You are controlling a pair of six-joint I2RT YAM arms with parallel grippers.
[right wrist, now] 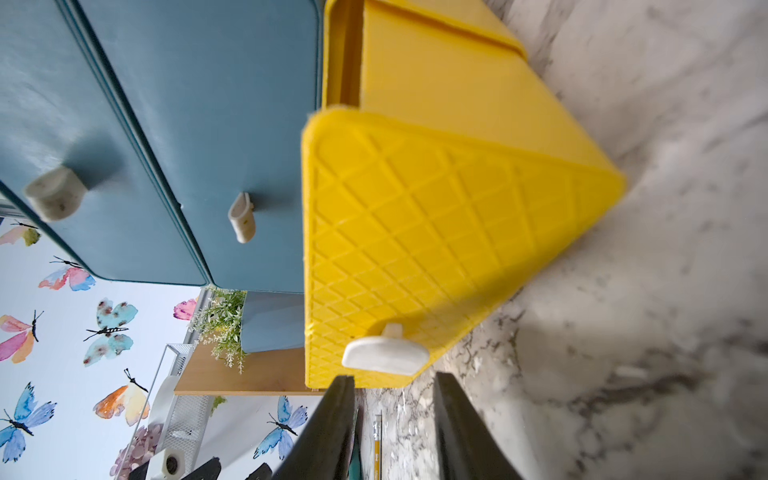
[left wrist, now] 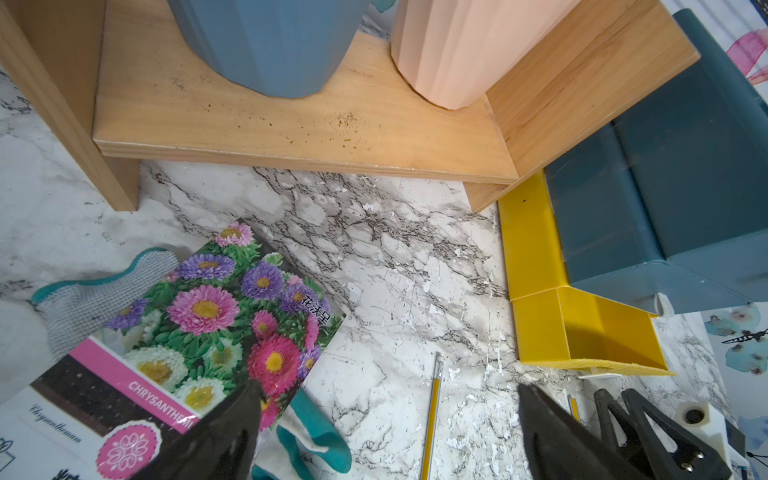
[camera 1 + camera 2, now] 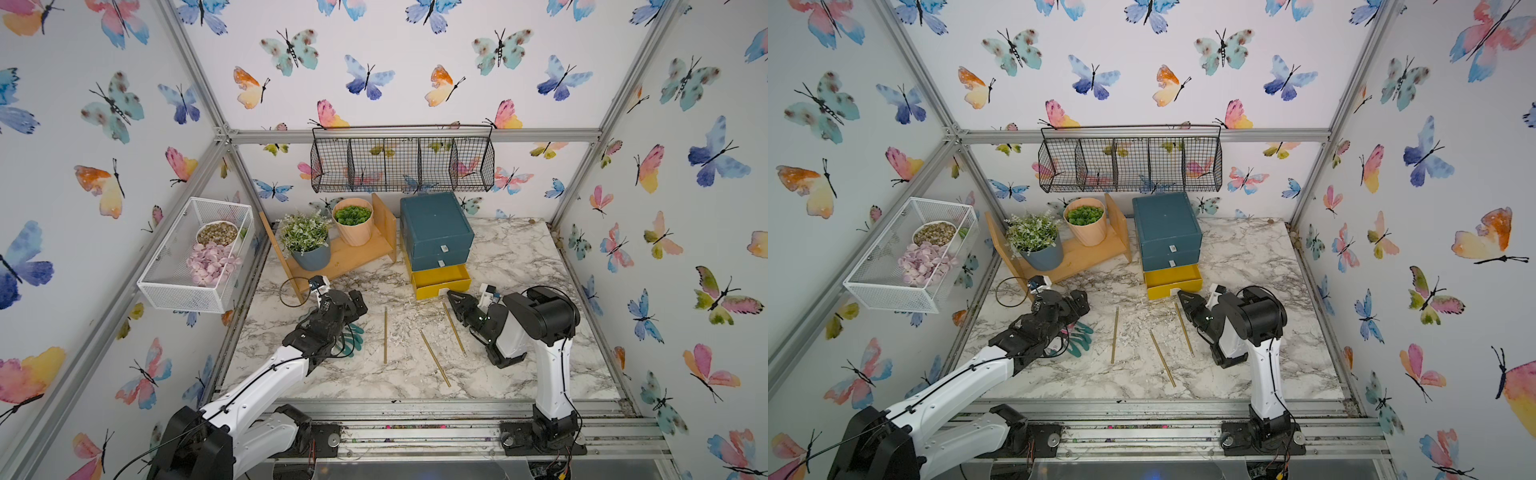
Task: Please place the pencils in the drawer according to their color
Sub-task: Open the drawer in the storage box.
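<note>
Three gold-tan pencils lie on the marble table in both top views: left (image 3: 385, 334) (image 3: 1114, 334), middle (image 3: 434, 357) (image 3: 1162, 357) and right (image 3: 454, 328) (image 3: 1184, 328). The dark-teal chest (image 3: 434, 224) (image 3: 1165, 226) stands at the back, its lowest drawer, the yellow one (image 3: 440, 282) (image 3: 1173, 282) (image 2: 582, 332) (image 1: 415, 228), pulled out. My right gripper (image 3: 451, 296) (image 3: 1181, 294) (image 1: 394, 380) is open just short of that drawer's pale pull tab (image 1: 384, 353), with nothing between the jaws. My left gripper (image 3: 347, 301) (image 3: 1075, 301) (image 2: 386, 388) is wide open above the table, beside the left pencil (image 2: 434, 407).
A wooden shelf (image 3: 353, 253) (image 2: 291, 137) left of the chest carries a blue pot (image 3: 309, 255) and a peach pot (image 3: 353, 226). A seed packet (image 2: 216, 316) and a teal glove (image 3: 353, 336) lie under my left arm. A white mesh basket (image 3: 195, 253) and a black wire basket (image 3: 401, 164) hang on the walls.
</note>
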